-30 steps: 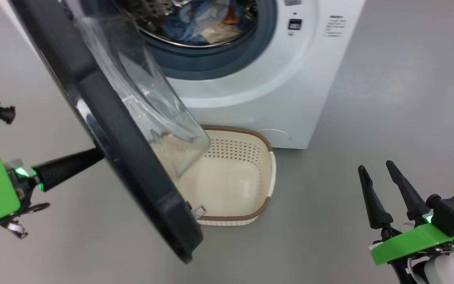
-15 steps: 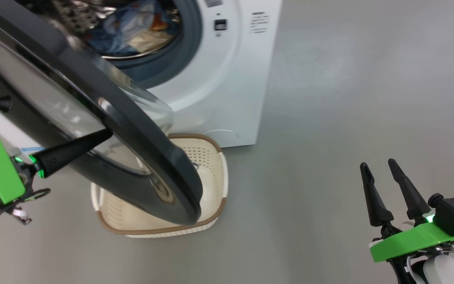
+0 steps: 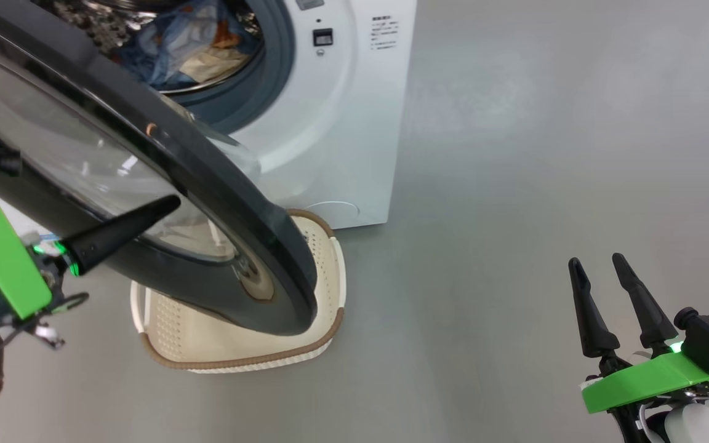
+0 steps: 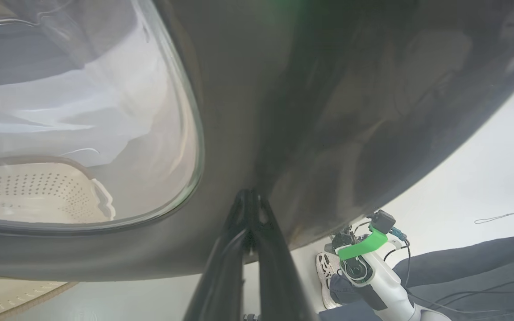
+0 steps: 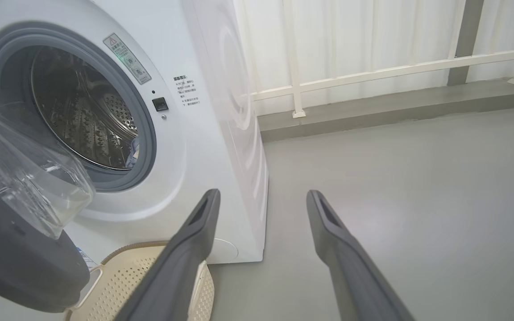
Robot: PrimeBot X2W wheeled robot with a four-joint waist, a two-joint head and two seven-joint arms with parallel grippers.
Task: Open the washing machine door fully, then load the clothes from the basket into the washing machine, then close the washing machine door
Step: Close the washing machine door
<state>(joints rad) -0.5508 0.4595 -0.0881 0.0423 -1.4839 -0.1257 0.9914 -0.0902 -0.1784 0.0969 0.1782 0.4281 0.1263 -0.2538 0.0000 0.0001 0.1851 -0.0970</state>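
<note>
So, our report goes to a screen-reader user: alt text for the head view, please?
The washing machine door, partly open, hangs over the cream basket, the shut left tool at its outer face. Blue clothes lie in the drum; the open right tool stands apart, lower right.

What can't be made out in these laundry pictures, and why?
- Basket floor, head view: mostly behind the washing machine door.
- Clothes, head view: cut by the top edge and the door.
- Left end effector tip, left wrist view: dark against the door's ring; contact unclear.
- Label on the washing machine, head view: too small to read.
</note>
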